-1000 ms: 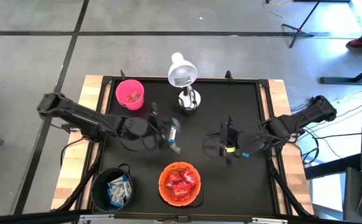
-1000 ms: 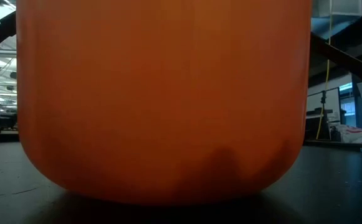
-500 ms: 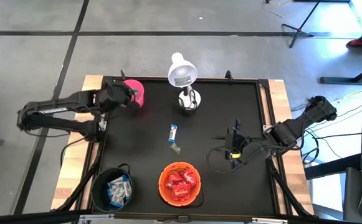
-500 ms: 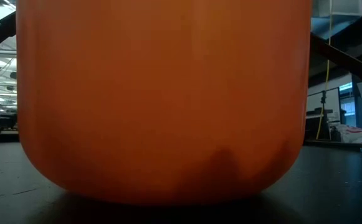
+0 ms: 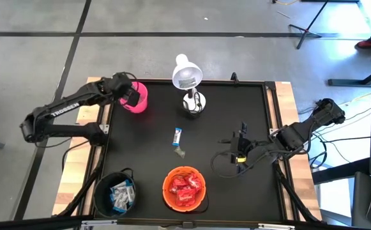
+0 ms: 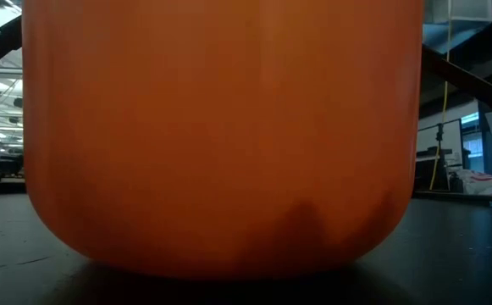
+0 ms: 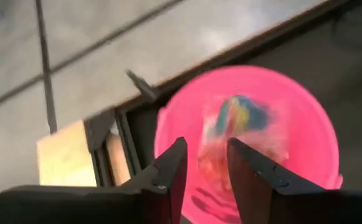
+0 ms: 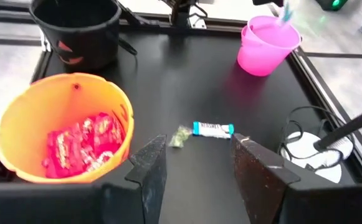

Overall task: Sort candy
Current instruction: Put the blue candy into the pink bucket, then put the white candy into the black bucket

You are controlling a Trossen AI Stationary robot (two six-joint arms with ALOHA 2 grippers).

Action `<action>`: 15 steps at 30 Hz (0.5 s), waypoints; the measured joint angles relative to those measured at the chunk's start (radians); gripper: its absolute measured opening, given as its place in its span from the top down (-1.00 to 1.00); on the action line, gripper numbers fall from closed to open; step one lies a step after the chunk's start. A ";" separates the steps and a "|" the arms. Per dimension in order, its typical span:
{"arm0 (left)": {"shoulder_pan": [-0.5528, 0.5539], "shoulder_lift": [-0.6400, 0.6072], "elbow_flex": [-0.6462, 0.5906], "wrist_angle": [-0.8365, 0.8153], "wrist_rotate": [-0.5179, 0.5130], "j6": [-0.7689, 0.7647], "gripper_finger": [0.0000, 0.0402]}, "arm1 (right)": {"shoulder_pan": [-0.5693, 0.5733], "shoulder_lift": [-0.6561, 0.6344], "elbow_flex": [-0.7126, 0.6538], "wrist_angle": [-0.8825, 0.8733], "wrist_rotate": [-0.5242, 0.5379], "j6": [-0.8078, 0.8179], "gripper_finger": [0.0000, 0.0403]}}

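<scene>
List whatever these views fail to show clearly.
- Low view: the orange bowl fills the frame and hides the table behind it.
- Left wrist view: the candy over the pink cup is blurred, so its kind is unclear.
- High view: the small greenish piece beside the blue-and-white candy is too small to identify.

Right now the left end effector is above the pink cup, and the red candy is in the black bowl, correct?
Not quite. The high view shows the red candy in the orange bowl, not the black bowl. The left end effector is above the pink cup.
</scene>
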 joint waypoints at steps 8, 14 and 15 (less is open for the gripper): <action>0.058 0.069 0.000 -0.072 0.191 0.049 0.16 | 0.000 0.000 0.000 -0.063 -0.002 0.031 0.16; 0.029 -0.005 0.010 0.107 0.591 0.057 0.05 | 0.000 0.003 -0.034 -0.352 -0.064 0.274 0.16; 0.008 -0.038 0.012 0.179 0.674 0.057 0.06 | 0.000 0.005 -0.059 -0.407 -0.063 0.328 0.16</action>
